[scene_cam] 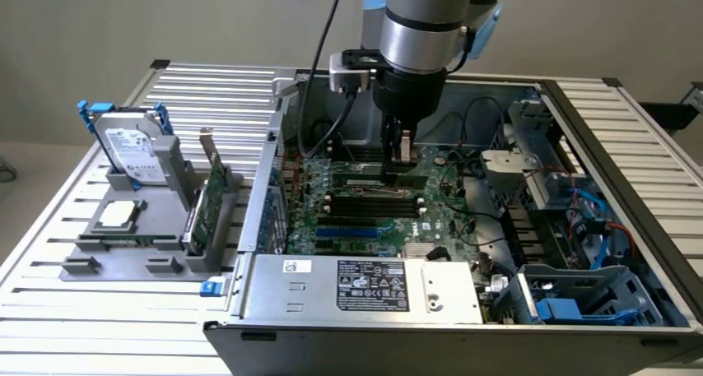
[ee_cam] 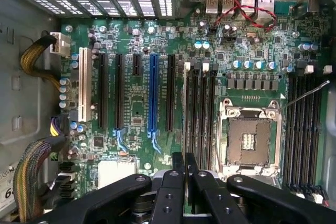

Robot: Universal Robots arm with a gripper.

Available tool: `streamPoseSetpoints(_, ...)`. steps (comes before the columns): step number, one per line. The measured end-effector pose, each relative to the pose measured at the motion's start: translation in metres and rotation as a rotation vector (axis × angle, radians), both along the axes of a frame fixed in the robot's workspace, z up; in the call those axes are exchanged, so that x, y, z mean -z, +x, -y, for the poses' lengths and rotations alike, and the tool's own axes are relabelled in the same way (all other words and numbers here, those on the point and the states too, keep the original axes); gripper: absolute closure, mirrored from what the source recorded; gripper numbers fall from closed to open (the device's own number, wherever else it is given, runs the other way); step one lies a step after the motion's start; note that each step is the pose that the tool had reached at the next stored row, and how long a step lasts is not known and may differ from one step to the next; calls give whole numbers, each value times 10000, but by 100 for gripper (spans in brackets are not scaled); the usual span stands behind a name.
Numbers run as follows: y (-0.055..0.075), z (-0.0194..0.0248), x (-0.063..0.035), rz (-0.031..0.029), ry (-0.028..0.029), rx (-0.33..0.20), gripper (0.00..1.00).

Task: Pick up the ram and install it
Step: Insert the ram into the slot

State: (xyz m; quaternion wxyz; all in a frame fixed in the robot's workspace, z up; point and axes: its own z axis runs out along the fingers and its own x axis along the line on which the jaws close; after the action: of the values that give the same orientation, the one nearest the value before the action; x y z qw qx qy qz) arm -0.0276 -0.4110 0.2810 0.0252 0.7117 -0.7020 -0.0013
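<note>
- Arm is down inside the open computer case (scene_cam: 363, 287). The fingers (ee_cam: 185, 157) hang low over the motherboard (ee_cam: 136, 124).
- Fingers are pressed nearly together, clamped on the ram (ee_cam: 186, 103). In the wrist view I see it edge-on, as a thin pale strip running out from between the fingertips.
- The ram is held by its upper edge with the contact edge facing down. My reading is that this leaves the contact edge free to go into a slot.
- The ram's long axis runs parallel to the memory slots (ee_cam: 202, 108) directly beneath the fingers. It sits over the outermost slot of that bank, or just beside it. I cannot tell whether it is touching the slot or hovering above it.
- The slots under the fingers look empty, and I judge the ram is not yet seated.
- The empty processor socket (ee_cam: 248, 137) lies close beside the fingers on one side, and the long blue slot (ee_cam: 153, 93) is near on the other. The grip is narrow and clear of both.
- Well away from the fingers, outside the case, a grey holder (scene_cam: 132, 236) sits on the counter (scene_cam: 66, 327). It carries the hard drive (scene_cam: 130, 150), the processor chip (scene_cam: 118, 214) and the expansion card (scene_cam: 211, 199), all untouched.
- Progress as I judge it: pick-up done, ram brought to the slot bank, insertion not confirmed.
</note>
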Motion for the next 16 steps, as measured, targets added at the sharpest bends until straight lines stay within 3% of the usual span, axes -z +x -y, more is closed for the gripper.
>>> streamPoseSetpoints(5, 3, -23, 72, -21, -25, 204, 87)
streamPoseSetpoints(16, 70, -25, 247, -106, -31, 339, 87)
